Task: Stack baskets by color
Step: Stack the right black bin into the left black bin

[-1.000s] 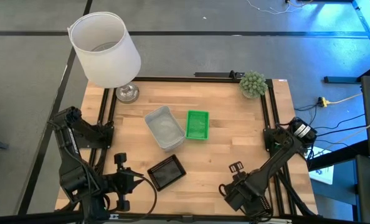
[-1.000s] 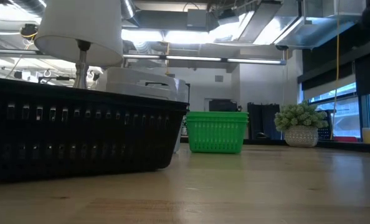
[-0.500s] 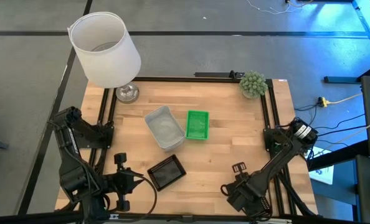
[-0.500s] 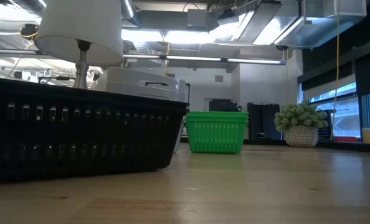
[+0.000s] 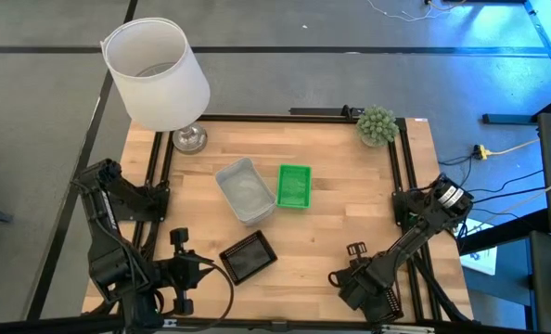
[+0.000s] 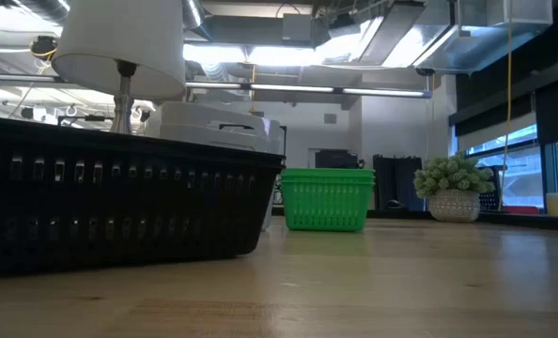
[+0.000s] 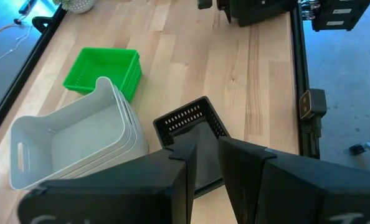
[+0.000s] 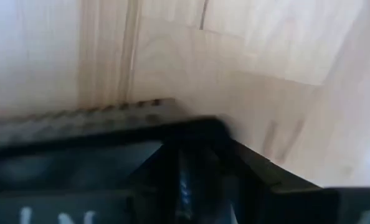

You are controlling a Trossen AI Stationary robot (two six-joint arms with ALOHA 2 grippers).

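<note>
Both grippers sit low in the high view. At the lower left of that frame the left gripper [image 5: 179,270] is held well above the table's near edge, its fingers [image 7: 179,177] standing a narrow gap apart with nothing between them; the black basket stack lies just beyond them. Toward the lower right, the right gripper [image 5: 342,263] moves close by a black mesh basket; whether its fingers are open or closed I cannot tell, nor whether they hold the basket.

Three stacks of small shallow plastic mesh trays lie on the light wooden butcher-block table [image 5: 350,204]. A black mesh basket stack [image 5: 248,256] lies lower centre, turned at an angle; in the low view it fills the left of the frame [image 6: 119,202]. A translucent grey-white basket stack [image 5: 244,190] sits at the centre, also angled, its nested rims showing in the left wrist view [image 7: 73,149]. A bright green mesh basket stack [image 5: 294,186] stands just beside it to the right, touching or nearly so.

Further out, a white drum lampshade on a silvery lamp base [image 5: 157,74] occupies the upper left corner of the table, and a small round green plant in a pale pot [image 5: 377,124] the upper right corner.
</note>
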